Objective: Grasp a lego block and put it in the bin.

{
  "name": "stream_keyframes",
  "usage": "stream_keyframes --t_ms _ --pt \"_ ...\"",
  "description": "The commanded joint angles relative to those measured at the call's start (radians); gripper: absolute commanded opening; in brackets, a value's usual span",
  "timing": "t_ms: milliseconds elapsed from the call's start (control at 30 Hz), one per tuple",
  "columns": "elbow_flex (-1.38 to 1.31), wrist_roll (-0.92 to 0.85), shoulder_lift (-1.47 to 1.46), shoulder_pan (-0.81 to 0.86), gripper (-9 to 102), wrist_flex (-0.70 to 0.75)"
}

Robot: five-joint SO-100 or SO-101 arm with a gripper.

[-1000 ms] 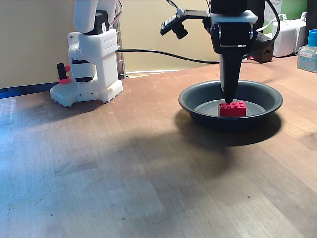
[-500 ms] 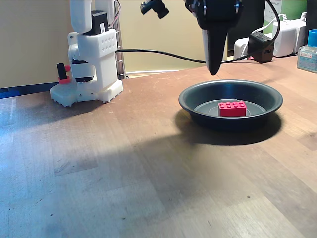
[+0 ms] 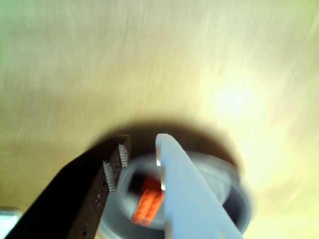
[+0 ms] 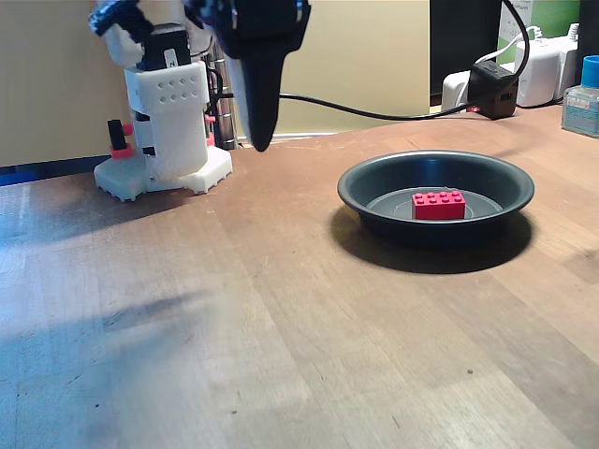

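Small bright red rectangular studded plastic lego block [image 4: 439, 203]: lies flat inside the wide shallow round dark grey metal bin [image 4: 436, 172], well right of the claw [image 4: 261, 142] in the fixed view. Claw: raised above the brown wooden desk [image 4: 281, 327], fingers apart, empty.

i see a bright red lego block [image 4: 439, 204], dark grey bin [image 4: 436, 178], brown wood-grain table [image 4: 281, 355], white robot base [image 4: 168, 131]
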Motion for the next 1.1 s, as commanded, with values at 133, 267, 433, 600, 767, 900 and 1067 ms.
stream_keyframes --t_ms 133,267,433,600,767,900,1067 --pt "0.169 -0.236 0.138 0.186 0 -0.129" --pt "0.31 -0.319 0.204 0.27 0 -0.253" --pt "0.5 -0.373 0.301 0.321 0 -0.405" --pt "0.653 -0.359 0.387 0.324 0 -0.494" --pt "0.772 -0.37 0.462 0.353 0 -0.588" --pt "0.877 -0.373 0.522 0.373 0 -0.664" --pt "1.005 -0.371 0.606 0.376 0 -0.733"
